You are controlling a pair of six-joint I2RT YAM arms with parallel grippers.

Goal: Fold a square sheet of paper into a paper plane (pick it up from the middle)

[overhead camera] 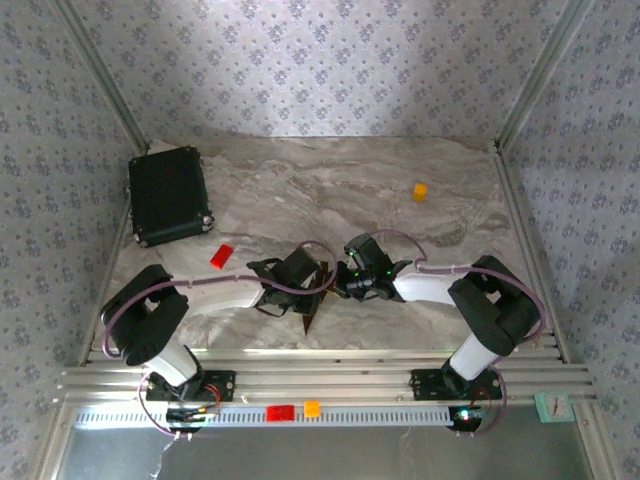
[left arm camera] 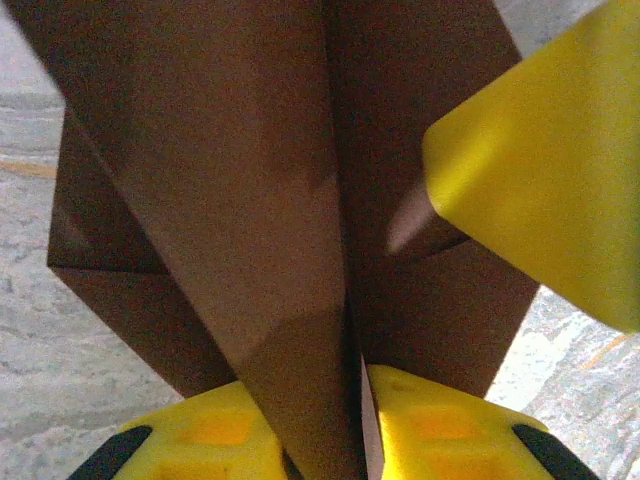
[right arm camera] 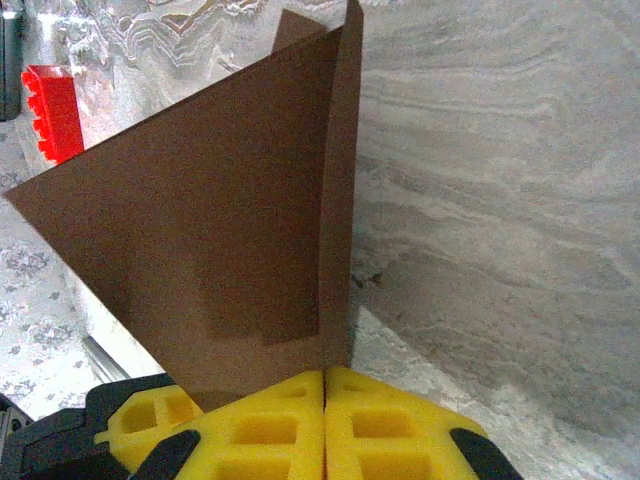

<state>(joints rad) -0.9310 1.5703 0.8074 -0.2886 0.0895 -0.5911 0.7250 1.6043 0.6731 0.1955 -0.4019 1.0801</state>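
Note:
The dark brown paper, folded into a narrow pointed plane [overhead camera: 313,312], hangs just above the table near the front middle. Only my right gripper holds it. My left gripper [overhead camera: 308,285] is part open around it. In the left wrist view, the layers and centre crease of the plane [left arm camera: 260,200] run down between the yellow pads of the left gripper [left arm camera: 355,410]. A yellow pad of the right gripper [left arm camera: 545,170] presses in from the right. My right gripper [overhead camera: 338,283] is shut. Its pads [right arm camera: 325,390] meet on the edge of the upright folded plane [right arm camera: 220,230].
A black rectangular case [overhead camera: 168,195] lies at the back left. A small red block [overhead camera: 221,256] sits close to the left arm, also seen in the right wrist view [right arm camera: 52,110]. An orange block [overhead camera: 420,191] lies at the back right. Two more small blocks [overhead camera: 294,410] rest on the front rail.

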